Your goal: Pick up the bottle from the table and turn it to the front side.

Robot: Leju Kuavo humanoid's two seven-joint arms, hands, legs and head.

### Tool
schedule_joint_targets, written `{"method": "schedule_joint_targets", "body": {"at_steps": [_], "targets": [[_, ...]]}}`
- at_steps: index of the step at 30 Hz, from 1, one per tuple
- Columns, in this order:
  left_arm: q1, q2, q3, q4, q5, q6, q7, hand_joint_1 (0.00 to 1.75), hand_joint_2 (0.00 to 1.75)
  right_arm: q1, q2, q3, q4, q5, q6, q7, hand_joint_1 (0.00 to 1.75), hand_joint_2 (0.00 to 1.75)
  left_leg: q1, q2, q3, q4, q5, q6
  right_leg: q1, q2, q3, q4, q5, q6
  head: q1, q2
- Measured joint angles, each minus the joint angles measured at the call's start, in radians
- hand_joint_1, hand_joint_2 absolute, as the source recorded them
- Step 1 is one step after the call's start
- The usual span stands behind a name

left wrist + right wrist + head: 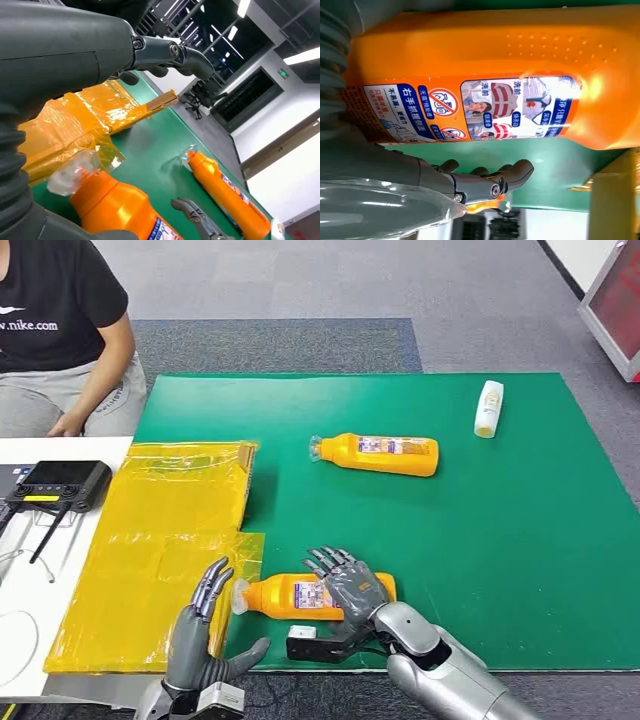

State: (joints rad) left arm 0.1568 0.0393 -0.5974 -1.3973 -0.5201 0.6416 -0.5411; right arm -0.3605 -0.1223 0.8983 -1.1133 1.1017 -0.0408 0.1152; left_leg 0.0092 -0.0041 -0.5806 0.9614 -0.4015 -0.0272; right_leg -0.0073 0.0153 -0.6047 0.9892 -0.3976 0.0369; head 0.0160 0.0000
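A flat green mat (pixel 483 560) covers most of the table, smooth and matte, with sharp square corners; at its left edge lies a sheet of glossy yellow film (pixel 158 550), crinkled and translucent, catching the light in creases; beyond that a white tabletop (pixel 30 610) carries a black slab-shaped controller (pixel 56 483) with thin antennas; a person in a black shirt (pixel 56 300) sits at the far left corner.

Two orange plastic bottles lie on their sides on the mat; the far bottle (pixel 377 454) rests mid-mat, cap end to the left; the near bottle (pixel 302 596) lies close to the front edge, long axis running left to right, its clear wrapped cap end pointing left toward the yellow film, its broad base to the right; a printed blue and white label faces up and toward the robot, and the shoulder of the bottle is dimpled with small raised dots in the right wrist view.

The right hand (pixel 349 590) lies over the base half of the near bottle, dark fingers (pixel 326 560) spread and reaching across its far side, thumb on the near side; whether the fingers actually clasp it I cannot tell. The left hand (pixel 204 635) stands just left of the cap end, palm toward it, fingers apart and holding nothing.

A small white bottle (pixel 489 408) lies near the mat's far right corner; the small black and white block (pixel 306 642) at the right wrist is the camera mounted on it.
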Motion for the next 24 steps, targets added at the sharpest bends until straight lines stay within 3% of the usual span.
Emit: {"method": "schedule_joint_targets", "body": {"at_steps": [1,2,4,11,17,21,24], "targets": [[0.0,0.0,0.0,0.0,-0.001,0.001,0.002,0.0,1.75,0.002,0.0,-0.004,0.0,0.002,0.003,0.005,0.99,1.75,0.0,0.0,0.0,0.0,0.0,0.0,0.0,0.0,0.0,0.0,0.0,0.0,0.0,0.0],[0.0,0.0,0.0,0.0,-0.002,0.002,0.003,0.0,1.75,0.004,0.001,-0.008,0.001,0.004,0.005,0.009,1.18,1.75,0.0,0.0,0.0,0.0,0.0,0.0,0.0,0.0,0.0,0.0,0.0,0.0,0.0,0.0],[0.0,0.001,0.0,0.0,-0.004,0.005,0.006,0.0,1.75,0.009,0.001,-0.025,0.005,0.01,0.012,0.018,1.75,1.75,0.0,0.0,0.001,0.0,0.0,0.0,0.0,0.0,0.001,0.0,0.0,0.0,0.0,0.0],[-0.001,0.004,0.003,-0.001,-0.001,0.006,0.004,0.0,1.75,0.013,0.005,-0.085,0.057,0.035,-0.014,0.009,1.75,1.75,0.0,0.0,0.008,0.0,-0.001,0.001,0.0,0.0,0.007,-0.001,-0.001,0.001,0.0,0.0],[-0.001,0.005,0.008,-0.012,0.006,0.001,-0.003,0.0,1.75,0.047,0.013,-0.148,0.09,0.033,-0.145,-0.044,1.75,1.75,0.0,-0.002,0.011,0.0,-0.001,0.003,0.0,-0.001,0.012,-0.002,-0.001,0.002,0.0,0.0],[0.0,0.002,0.025,-0.037,0.041,-0.008,-0.052,0.0,1.75,0.127,0.034,-0.249,0.047,-0.158,-0.287,-0.249,1.75,1.75,0.0,-0.002,0.011,0.0,-0.001,0.003,0.0,-0.001,0.013,-0.003,0.0,0.003,0.0,0.0],[0.0,-0.008,0.045,-0.062,0.099,-0.024,-0.098,0.0,1.75,0.196,0.057,-0.321,-0.013,-0.302,-0.304,-0.371,1.75,1.75,0.0,-0.001,0.01,0.0,-0.003,0.001,0.0,0.0,0.011,-0.003,0.0,0.002,0.0,0.0]]}}
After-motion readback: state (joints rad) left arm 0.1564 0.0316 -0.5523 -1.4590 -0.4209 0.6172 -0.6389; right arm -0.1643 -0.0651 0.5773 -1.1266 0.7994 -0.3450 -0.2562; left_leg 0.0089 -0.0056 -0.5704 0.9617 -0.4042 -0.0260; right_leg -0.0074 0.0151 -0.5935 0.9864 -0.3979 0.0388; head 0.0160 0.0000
